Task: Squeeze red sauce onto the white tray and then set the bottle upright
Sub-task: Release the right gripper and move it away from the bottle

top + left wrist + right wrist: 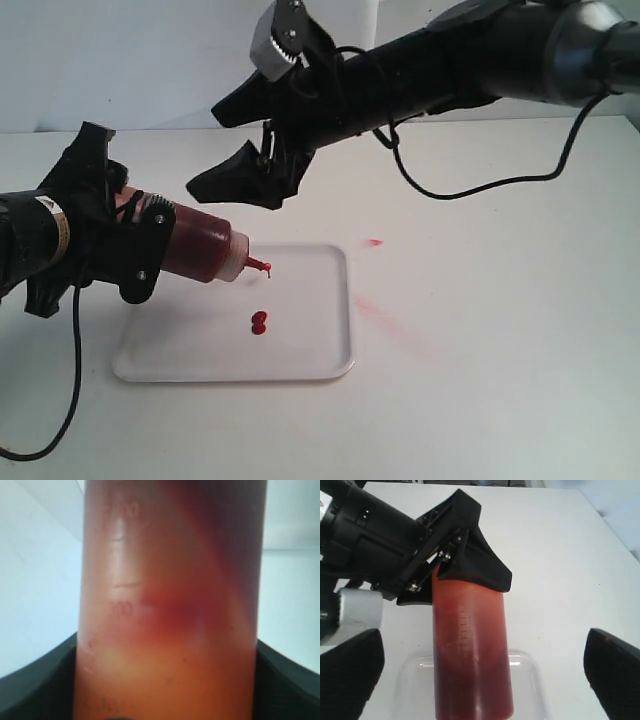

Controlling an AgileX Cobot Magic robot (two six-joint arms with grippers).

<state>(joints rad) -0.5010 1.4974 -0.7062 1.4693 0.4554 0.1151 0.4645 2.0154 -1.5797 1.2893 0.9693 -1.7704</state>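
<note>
The bottle (pixel 200 252) lies tilted in the air, its red-stained nozzle (pixel 258 265) pointing down over the white tray (pixel 200 345), with a drop hanging from the tip. My left gripper (pixel 150 250) is shut on the bottle's body, which fills the left wrist view (pixel 170 610). Two small joined blobs of red sauce (pixel 259 322) lie on the tray below the nozzle. My right gripper (pixel 235 145) hovers open just above the bottle, holding nothing. In the right wrist view its fingers (pixel 350 675) stand wide apart on either side of the bottle (pixel 470 650) and the tray (pixel 527 672).
A pale-pink smear (pixel 385 315) and a small red spot (pixel 374 242) mark the white table right of the tray. The right arm's black cable (pixel 470 185) droops over the table at the back. The left arm's cable (pixel 70 400) hangs at the front left.
</note>
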